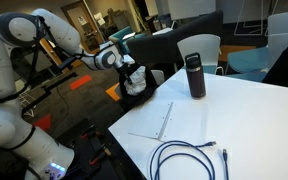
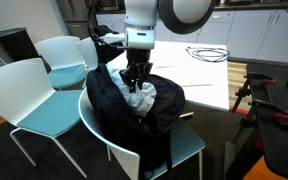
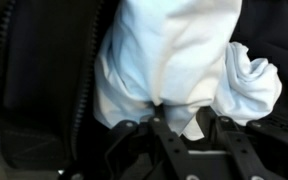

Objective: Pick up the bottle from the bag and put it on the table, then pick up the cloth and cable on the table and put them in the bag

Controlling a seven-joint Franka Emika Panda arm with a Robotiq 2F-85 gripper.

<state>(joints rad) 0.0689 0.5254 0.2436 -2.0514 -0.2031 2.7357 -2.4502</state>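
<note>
Gripper [image 2: 134,82] down in the bag's [image 2: 106,102] mouth, cloth [image 2: 142,97] right under it. In the wrist view the jaws stand a little apart with a fold of cloth [image 3: 174,60] between them; clamped or let go, I can't tell

Danger one: that fold snags a finger and rides up out of the bag when the arm lifts. Danger two: the cloth sits high in the opening, so it could slump over the rim

Bottle [image 1: 195,76] is upright on the table [image 1: 259,120], and a careless swing toward the cable [image 1: 189,158] could topple it. The cable's loose loops lie well away from the bag

The count: one bottle, one cloth, one cable, one bag, one gripper
</note>
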